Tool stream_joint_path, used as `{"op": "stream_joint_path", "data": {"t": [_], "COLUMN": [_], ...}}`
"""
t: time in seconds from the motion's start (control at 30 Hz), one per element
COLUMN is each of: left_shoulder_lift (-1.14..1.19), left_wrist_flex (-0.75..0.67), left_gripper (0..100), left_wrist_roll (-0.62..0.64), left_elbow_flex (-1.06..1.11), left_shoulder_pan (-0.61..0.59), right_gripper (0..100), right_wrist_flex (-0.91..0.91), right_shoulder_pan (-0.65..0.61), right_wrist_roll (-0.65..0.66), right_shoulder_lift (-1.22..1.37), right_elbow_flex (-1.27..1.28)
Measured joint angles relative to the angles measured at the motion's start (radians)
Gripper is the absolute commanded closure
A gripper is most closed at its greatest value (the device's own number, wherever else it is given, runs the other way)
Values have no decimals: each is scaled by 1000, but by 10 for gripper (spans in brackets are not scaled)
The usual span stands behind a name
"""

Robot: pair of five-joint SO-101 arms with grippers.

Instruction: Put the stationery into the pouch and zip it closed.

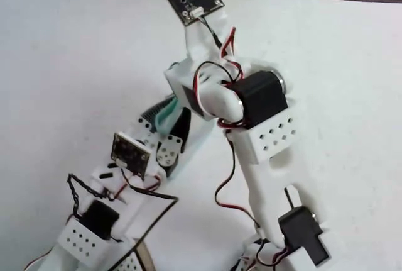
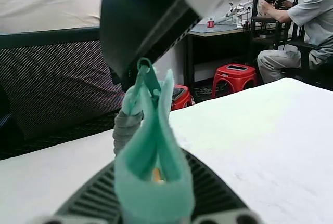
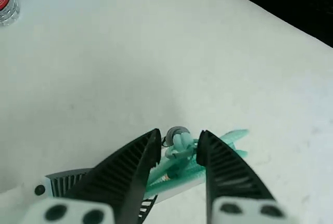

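Mint-green soft fabric pouch (image 3: 218,148) lies near the middle of the white tabletop (image 1: 75,63), well away from its far edge, with one end pinched between the black ribbed jaws of the left gripper (image 1: 166,120). Its mouth gapes slightly, and a sliver of a yellow-orange item (image 2: 156,174) shows inside. The right gripper (image 3: 178,142) hangs just over the other end, its two black ribbed fingers (image 3: 130,167) slightly spread on either side of the green looped zipper pull (image 2: 146,78); contact with the pull cannot be made out.
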Motion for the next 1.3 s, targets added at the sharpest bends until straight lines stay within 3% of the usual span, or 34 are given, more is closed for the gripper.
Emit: {"op": "stream_joint_path", "data": {"t": [0.9,1.1,1.3], "left_shoulder_lift": [0,0,0], "left_wrist_flex": [0,0,0], "left_gripper": [976,976,976], "left_wrist_roll": [0,0,0], "left_elbow_flex": [3,3,3], "left_shoulder_pan": [0,0,0], "right_gripper": [896,986,981], "right_wrist_flex": [23,26,29], "right_shoulder_pan": [44,46,46], "right_wrist_roll": [2,2,2], "right_shoulder_lift": [25,25,25], "right_elbow_flex": [8,8,8]}}
